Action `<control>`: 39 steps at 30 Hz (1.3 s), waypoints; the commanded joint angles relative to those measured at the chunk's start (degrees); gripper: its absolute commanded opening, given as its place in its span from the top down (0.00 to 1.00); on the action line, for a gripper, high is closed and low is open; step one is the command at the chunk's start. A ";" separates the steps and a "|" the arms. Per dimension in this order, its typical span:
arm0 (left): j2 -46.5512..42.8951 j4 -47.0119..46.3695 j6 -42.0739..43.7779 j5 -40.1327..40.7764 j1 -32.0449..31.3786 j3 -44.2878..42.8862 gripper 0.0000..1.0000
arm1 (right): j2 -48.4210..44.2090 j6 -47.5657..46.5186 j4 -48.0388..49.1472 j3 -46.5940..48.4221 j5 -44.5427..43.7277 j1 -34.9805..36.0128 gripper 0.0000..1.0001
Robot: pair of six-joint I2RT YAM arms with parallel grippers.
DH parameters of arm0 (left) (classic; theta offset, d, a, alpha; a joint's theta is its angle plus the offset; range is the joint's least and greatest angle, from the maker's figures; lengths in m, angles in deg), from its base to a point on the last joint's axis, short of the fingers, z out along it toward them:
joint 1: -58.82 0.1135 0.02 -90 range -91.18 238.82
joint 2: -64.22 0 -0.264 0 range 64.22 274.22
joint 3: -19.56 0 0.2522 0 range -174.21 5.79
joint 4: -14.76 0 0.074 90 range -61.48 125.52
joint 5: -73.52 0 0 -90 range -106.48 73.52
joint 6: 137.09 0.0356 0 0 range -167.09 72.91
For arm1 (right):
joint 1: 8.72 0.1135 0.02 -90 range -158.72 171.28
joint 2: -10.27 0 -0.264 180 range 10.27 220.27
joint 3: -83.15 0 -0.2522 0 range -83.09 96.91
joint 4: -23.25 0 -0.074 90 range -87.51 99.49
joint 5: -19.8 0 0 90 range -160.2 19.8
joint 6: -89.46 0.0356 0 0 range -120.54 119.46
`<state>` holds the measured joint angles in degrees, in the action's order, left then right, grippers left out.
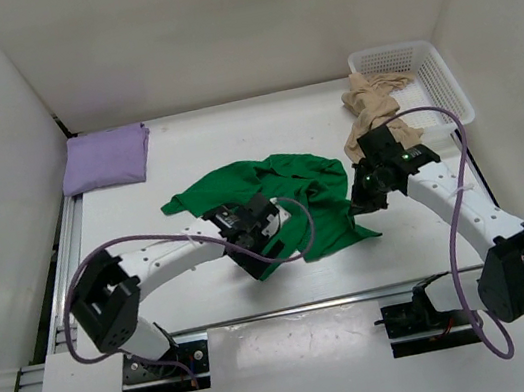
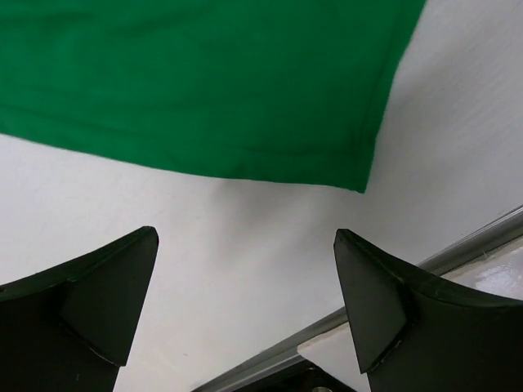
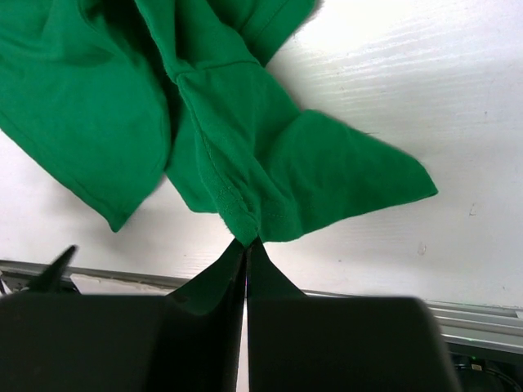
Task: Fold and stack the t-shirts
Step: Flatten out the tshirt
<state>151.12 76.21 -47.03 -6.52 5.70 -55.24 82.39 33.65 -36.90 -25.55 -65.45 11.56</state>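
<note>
Where right gripper (image 3: 246, 245) pinches, green shirt (image 3: 245, 155) edge hidden, cropped.

White tabletop (image 1: 230, 130) in view, and at its far left corner the lavender t-shirt (image 1: 105, 159) lies folded into a neat rectangle. The green t-shirt (image 1: 269, 179) sprawls rumpled across the middle, one hemmed corner flat on the bare surface. At the far right corner sits the white mesh basket (image 1: 434, 74), the beige t-shirt (image 1: 372, 100) spilling over its left rim onto the tabletop.
</note>
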 commanded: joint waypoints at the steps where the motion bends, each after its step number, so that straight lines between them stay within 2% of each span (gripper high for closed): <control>1: 2.04 -2.50 -0.05 -0.74 -2.42 0.13 0.00 | 0.04 -0.27 0.16 -1.02 0.43 -0.41 1.00; 8: 9.25 -5.67 -0.05 -3.54 -4.18 0.30 0.00 | 0.04 0.26 0.16 -2.16 -0.10 -1.46 1.00; 9: 9.96 -6.37 -0.05 -4.24 -4.18 0.30 0.01 | 0.04 0.26 0.16 -2.17 -0.10 -1.46 1.00; 11: 12.41 -7.07 -0.05 -4.24 -4.18 0.83 0.11 | 0.04 0.26 0.16 -2.17 -0.62 -2.08 1.00; 13: 14.17 -7.78 -0.05 -2.42 -4.18 0.83 0.29 | 0.04 -0.26 -0.36 -2.17 -0.62 -3.22 1.00; 14: 14.88 -8.47 -0.05 -1.61 -4.18 0.83 0.50 | 0.65 -0.27 -0.37 -2.17 -0.62 -3.92 1.00; 15: 15.41 -8.48 -0.05 -1.00 -2.70 0.83 0.61 | 0.66 -1.05 -1.06 -0.60 -1.67 -3.92 1.00; 16: 15.41 -8.48 -0.05 -0.12 -1.73 0.83 0.77 | 1.18 -2.37 -1.07 0.37 -2.55 -4.97 1.00; 17: 14.63 -8.48 -0.05 2.41 -0.68 0.31 0.90 | 2.14 -3.25 -1.94 1.69 -3.60 -6.72 1.00; 19: 12.96 -8.48 -0.05 5.15 3.80 -2.32 0.90 | 4.94 -5.96 -4.65 8.61 -5.80 -10.23 1.00; 20: 11.30 -8.48 -0.05 8.73 7.47 -3.81 0.90 | 6.01 -6.77 -5.98 15.78 -8.16 -11.38 1.00; 23: 9.00 -8.48 -0.05 15.50 13.46 -13.20 0.90 | 9.61 -9.31 -10.38 28.38 -11.42 -13.50 1.00; 24: 8.47 -8.48 -0.05 16.84 17.23 -16.19 0.90 | 10.14 -9.93 -11.26 36.42 -12.39 -13.50 1.00; 25: 7.69 -8.48 -0.05 17.98 19.00 -22.66 0.90 | 10.15 -10.46 -11.87 39.81 -13.01 -13.50 1.00; 28: 6.37 -8.48 -0.05 20.71 24.55 -32.88 0.90 | 7.36 -10.99 -12.41 45.29 -13.72 -11.58 1.00; 30: 5.05 -8.48 -0.05 21.60 25.78 -33.89 0.90 | 4.28 -11.61 -11.18 43.37 -15.99 -9.65 1.00; 33: 1.10 -8.48 -0.05 22.39 26.32 -28.72 0.90 | -5.02 -10.22 -9.77 31.27 -16.71 -3.42 1.00; 35: -2.86 -8.48 -0.05 22.39 25.71 -19.16 0.90 | -8.47 -7.41 -8.46 18.36 -15.22 -0.95 1.00; 38: -7.17 -8.48 -0.05 22.39 23.69 -5.97 0.90 | -15.58 4.86 -6.36 -0.36 -10.75 4.84 1.00; 39: -8.92 -8.48 -0.05 21.52 23.16 -0.37 0.90 | -17.00 7.61 -5.21 -9.63 -9.43 6.17 1.00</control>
<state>142.70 63.92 -47.03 14.72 30.55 -66.80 66.83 30.75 -42.14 -19.39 -78.32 14.31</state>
